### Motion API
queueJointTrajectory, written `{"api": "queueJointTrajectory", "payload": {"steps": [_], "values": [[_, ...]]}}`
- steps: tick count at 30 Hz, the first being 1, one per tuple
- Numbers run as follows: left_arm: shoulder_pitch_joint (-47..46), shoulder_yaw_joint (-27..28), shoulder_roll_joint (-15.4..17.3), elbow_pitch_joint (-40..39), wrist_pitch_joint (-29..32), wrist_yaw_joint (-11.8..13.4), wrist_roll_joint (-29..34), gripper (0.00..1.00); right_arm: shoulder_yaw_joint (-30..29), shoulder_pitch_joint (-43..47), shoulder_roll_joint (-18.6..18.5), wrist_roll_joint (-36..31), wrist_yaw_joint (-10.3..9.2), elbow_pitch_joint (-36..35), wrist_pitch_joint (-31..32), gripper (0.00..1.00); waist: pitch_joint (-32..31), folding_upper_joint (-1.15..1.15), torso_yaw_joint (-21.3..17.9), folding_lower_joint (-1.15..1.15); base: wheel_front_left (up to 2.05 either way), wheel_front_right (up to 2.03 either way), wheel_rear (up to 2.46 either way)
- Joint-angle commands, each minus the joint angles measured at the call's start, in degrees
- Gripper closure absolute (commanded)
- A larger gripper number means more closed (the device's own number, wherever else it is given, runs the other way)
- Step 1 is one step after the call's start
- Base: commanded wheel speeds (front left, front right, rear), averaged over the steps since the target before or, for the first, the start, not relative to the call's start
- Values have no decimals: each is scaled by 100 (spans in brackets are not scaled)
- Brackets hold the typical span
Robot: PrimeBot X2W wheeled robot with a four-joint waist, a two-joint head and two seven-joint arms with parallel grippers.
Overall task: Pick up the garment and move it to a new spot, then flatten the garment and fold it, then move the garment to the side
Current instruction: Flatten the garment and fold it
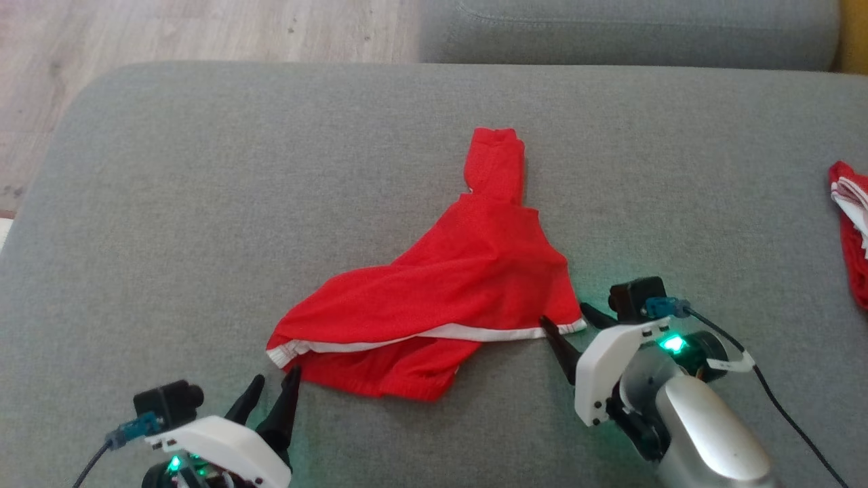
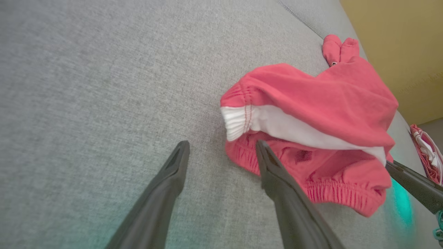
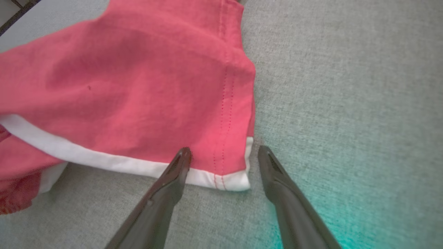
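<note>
Red garment (image 1: 441, 298) with white trim lies crumpled at the centre of the grey cushion (image 1: 169, 203). A narrow part sticks out toward 12 o'clock. The white hem (image 1: 434, 334) runs along the 6 o'clock side, with a red layer bunched below it.

Left jaws sit at 7 o'clock of the garment, wide open, holding nothing. Their fingers (image 1: 288, 400) point at the gathered white corner (image 2: 237, 122). In the left wrist view one finger (image 2: 277, 180) overlaps the lower red elastic edge and the other is over bare cushion; cannot tell if it touches.

Right jaws sit at 4 o'clock of the garment, also wide open, gripping nothing. In the right wrist view they straddle the white-hemmed corner (image 3: 232, 180): one finger (image 3: 173, 180) has its tip on the hem, the other stands on the cushion just beside the corner. Green light glows on the cushion there.

A second red-and-white cloth (image 1: 851, 230) lies at 3 o'clock, well apart. Wood floor (image 1: 169, 30) at 11 o'clock.
</note>
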Motion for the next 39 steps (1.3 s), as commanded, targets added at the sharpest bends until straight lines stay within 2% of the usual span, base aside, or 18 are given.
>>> {"api": "queueJointTrajectory", "payload": {"steps": [1,13,30,32,33,34,35,39], "values": [[-209,178,126,-194,24,-34,-66,0,176,-86,78,36,39,-8,130,0,31,0,-25,0,0,0,0],[-381,86,281,-385,16,-34,-696,0,224,-113,36,23,39,-73,189,0,139,0,-130,0,0,0,0],[-586,-148,584,-77,-82,-34,-980,0,306,-124,25,22,39,-192,333,0,333,0,-252,0,0,0,0],[-651,-221,628,-60,-117,-34,-1027,53,355,-110,17,93,39,-215,400,0,339,0,-258,0,0,0,0],[-665,-259,646,-67,-126,-34,-1045,67,370,-102,18,152,39,-217,435,55,337,0,-259,0,0,0,0],[-673,-303,670,-76,-132,-34,-1064,95,408,-97,16,218,39,-232,456,90,332,0,-262,0,0,0,0],[-676,-369,701,-95,-116,-34,-1092,100,437,-89,11,280,39,-236,488,100,323,0,-266,0,0,0,0],[-607,-512,848,-313,-131,-34,-1300,100,427,-21,-10,800,39,-458,491,100,261,0,-282,0,0,0,0]]}}
